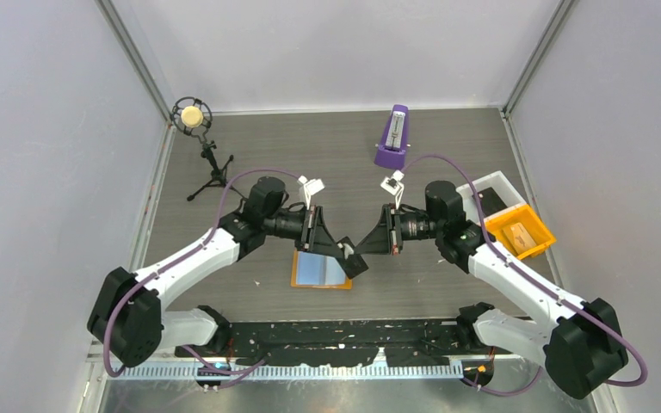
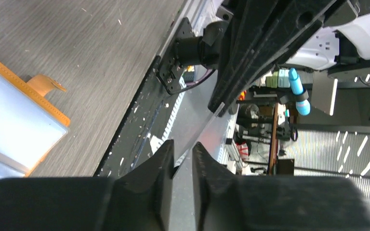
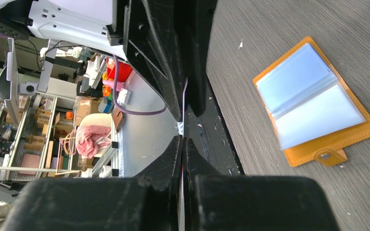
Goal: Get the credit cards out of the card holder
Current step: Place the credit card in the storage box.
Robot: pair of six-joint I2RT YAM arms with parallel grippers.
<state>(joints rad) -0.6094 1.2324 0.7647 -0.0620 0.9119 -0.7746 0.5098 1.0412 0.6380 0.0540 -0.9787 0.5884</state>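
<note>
The card holder (image 1: 319,271) lies open on the table, orange with pale blue clear pockets; it also shows in the left wrist view (image 2: 17,122) and the right wrist view (image 3: 313,103). Both grippers meet just above its right edge. My right gripper (image 1: 368,244) (image 3: 182,144) is shut on a thin credit card (image 3: 185,101), seen edge-on. In the left wrist view the same greyish card (image 2: 207,127) runs from the right gripper down between my left gripper's (image 1: 355,261) (image 2: 183,154) fingers, which stand slightly apart around it. I cannot tell whether other cards are in the pockets.
A purple metronome (image 1: 393,136) stands at the back. A microphone on a tripod (image 1: 194,118) is at the back left. An orange bin (image 1: 521,231) and a white bin (image 1: 488,185) sit at the right. A black strip (image 1: 344,340) runs along the near edge.
</note>
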